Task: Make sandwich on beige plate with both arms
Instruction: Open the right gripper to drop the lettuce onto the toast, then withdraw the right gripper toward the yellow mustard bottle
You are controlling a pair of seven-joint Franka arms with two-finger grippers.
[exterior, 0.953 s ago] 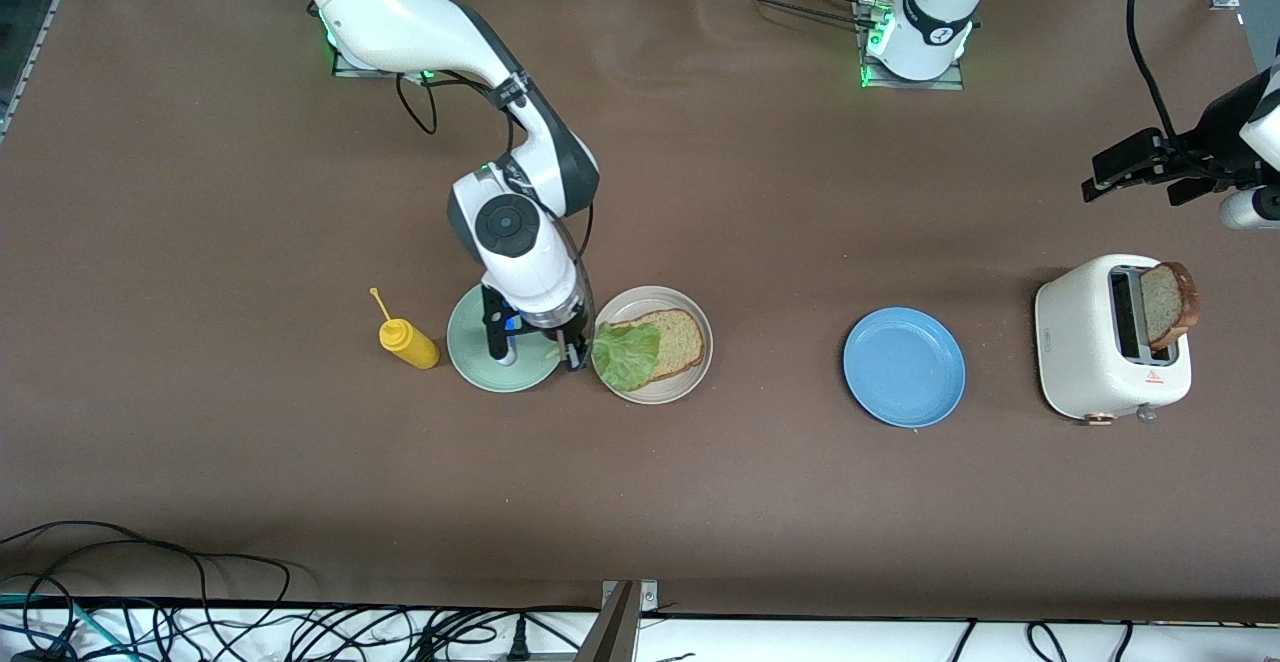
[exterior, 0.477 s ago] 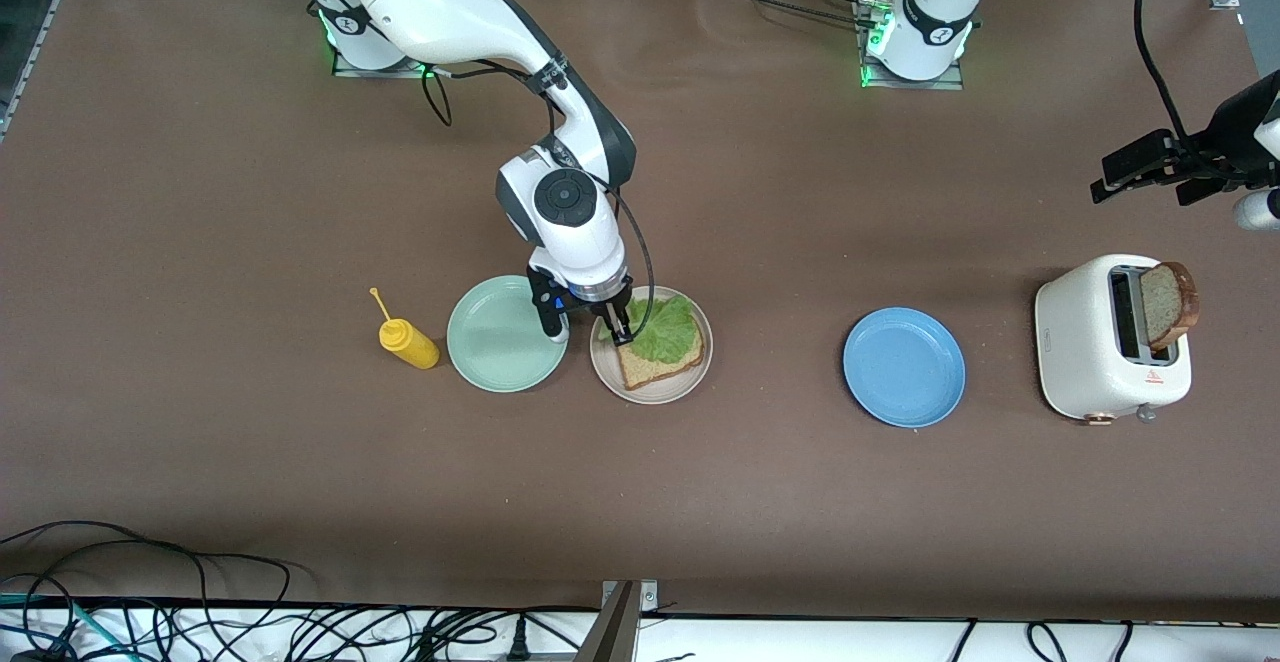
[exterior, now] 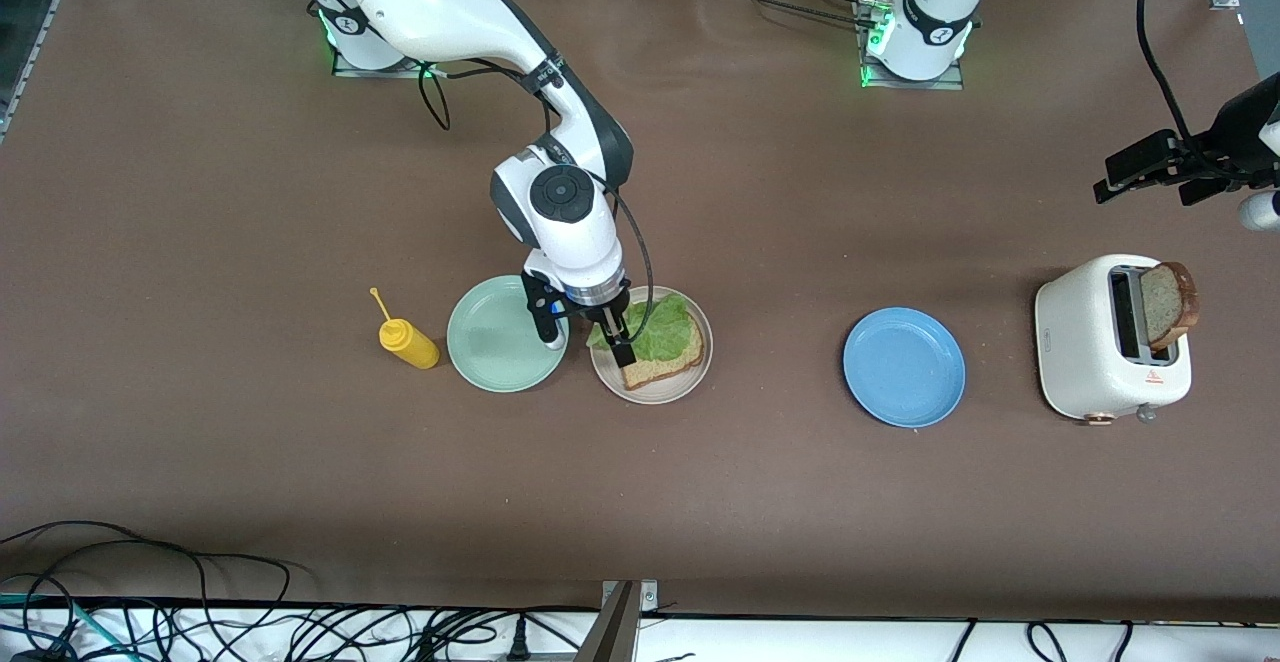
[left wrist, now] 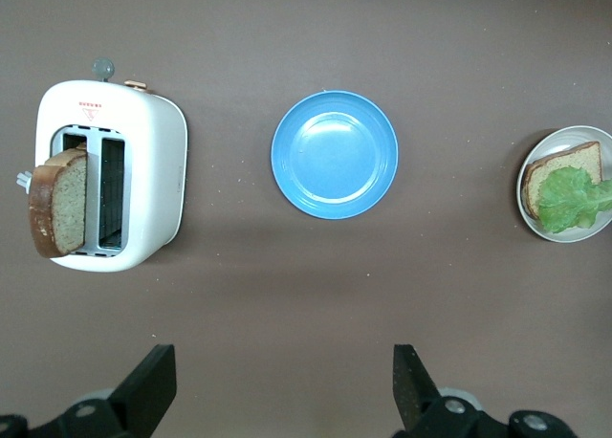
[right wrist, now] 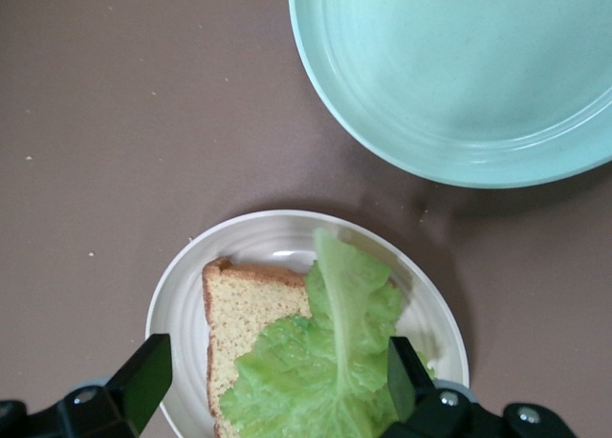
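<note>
Having unclamped, right end effector (exterior: 586,334) — lettuce (exterior: 662,330) stays on toast (exterior: 668,364).

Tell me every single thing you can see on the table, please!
round beige plate: one, between the green and blue plates
square brown toast slice: one, on the beige plate
ruffled green lettuce leaf: one, on that toast
second brown toast slice: one, sticking out of the toaster
white toaster: one, left arm's end
round blue plate: one
round mint-green plate: one
yellow squeeze bottle: one
right end effector: black, open, over the lettuce
left end effector: black, open, waiting above the table
</note>
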